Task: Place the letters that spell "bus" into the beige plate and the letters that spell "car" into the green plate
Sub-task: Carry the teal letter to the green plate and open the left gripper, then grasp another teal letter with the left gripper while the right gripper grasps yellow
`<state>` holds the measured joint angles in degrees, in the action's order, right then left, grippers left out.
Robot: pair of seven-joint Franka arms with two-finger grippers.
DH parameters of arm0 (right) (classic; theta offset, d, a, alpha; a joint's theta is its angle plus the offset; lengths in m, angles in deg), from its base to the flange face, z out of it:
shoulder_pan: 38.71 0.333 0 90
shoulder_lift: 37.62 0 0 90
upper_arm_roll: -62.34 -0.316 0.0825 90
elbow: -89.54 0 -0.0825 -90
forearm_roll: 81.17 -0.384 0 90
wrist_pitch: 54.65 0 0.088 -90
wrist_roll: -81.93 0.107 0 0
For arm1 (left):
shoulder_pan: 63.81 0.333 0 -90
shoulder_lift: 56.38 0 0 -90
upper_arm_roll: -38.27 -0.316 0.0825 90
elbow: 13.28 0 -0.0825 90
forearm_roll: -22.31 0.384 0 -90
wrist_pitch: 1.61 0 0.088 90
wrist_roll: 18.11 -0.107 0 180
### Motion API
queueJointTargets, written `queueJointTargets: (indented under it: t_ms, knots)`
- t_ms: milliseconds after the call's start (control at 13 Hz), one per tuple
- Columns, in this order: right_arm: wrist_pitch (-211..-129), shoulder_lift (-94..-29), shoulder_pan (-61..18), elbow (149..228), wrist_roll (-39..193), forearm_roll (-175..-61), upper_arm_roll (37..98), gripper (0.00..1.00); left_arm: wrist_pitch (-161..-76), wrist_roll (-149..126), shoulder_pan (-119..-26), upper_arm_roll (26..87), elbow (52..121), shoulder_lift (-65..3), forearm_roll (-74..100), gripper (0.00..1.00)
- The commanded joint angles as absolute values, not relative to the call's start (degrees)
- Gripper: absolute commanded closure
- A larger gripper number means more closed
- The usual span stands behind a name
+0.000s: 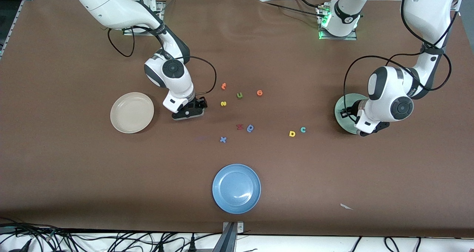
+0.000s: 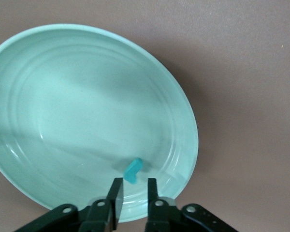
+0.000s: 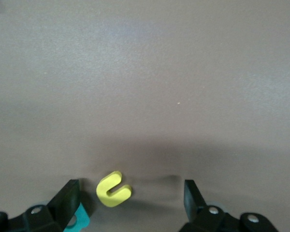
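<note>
My left gripper hangs low over the green plate. In the left wrist view its fingers stand slightly apart, open, with nothing between them. Just past their tips a teal "r" lies in the green plate. The yellow "D" and teal "c" lie on the table beside that plate. My right gripper is down at the table beside the beige plate, open wide. A yellow "u" lies between its fingers and a teal "b" beside one finger. The yellow "s" lies close by.
Mid-table lie an orange letter, an olive "u", another orange letter, a red letter, a blue "q" and a blue "x". A blue plate sits nearer the front camera, and a white scrap lies near the front edge.
</note>
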<state>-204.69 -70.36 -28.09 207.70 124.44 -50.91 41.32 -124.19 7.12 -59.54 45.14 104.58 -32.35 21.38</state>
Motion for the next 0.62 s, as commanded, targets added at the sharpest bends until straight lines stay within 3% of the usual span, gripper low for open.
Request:
queueJointTargets:
  t_ms: [0, 386, 540]
  knots:
    - [-205.0, -70.8, -28.5, 206.9, 124.6, -49.1, 41.9, 0.05, -124.3, 5.7, -59.2, 45.4, 104.0, -34.0, 19.6, 0.0]
    - [-205.2, -71.2, -28.7, 207.0, 124.7, -49.2, 41.9, 0.06, -125.4, 17.5, -61.2, 49.2, 98.9, -33.4, 19.3, 0.0]
    - [-205.9, -71.5, -28.6, 207.0, 125.0, -49.2, 41.9, 0.07, -131.5, 25.5, -61.9, 51.1, 98.6, -32.1, 19.4, 0.0]
